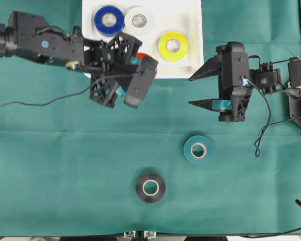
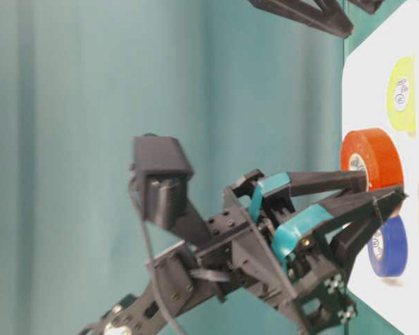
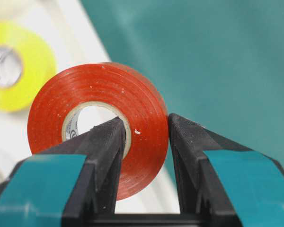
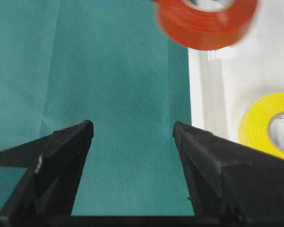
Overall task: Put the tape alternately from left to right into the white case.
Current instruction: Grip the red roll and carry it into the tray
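Clamped between my left claw's (image 3: 146,137) fingers: one red roll (image 3: 97,125), one finger through its white core, the other against its outer face; held upright at the near rim of the white case (image 1: 190,12), partly over it.

Item, white case: lies at the top middle of the green cloth (image 1: 65,165). Contents: blue roll (image 1: 109,20) and white roll (image 1: 139,20) just beside each other along the far side, yellow roll (image 1: 172,46) lying flat nearer my right side.

Item, my right claw (image 1: 200,90): jaws spread wide, gripping nothing, hovering over bare cloth just beside the case's right edge.

Item, teal roll (image 1: 198,149): flat on the cloth, outside the case.

Item, black roll (image 1: 150,187): flat on the cloth, near the teal one, closer to the table's front edge.
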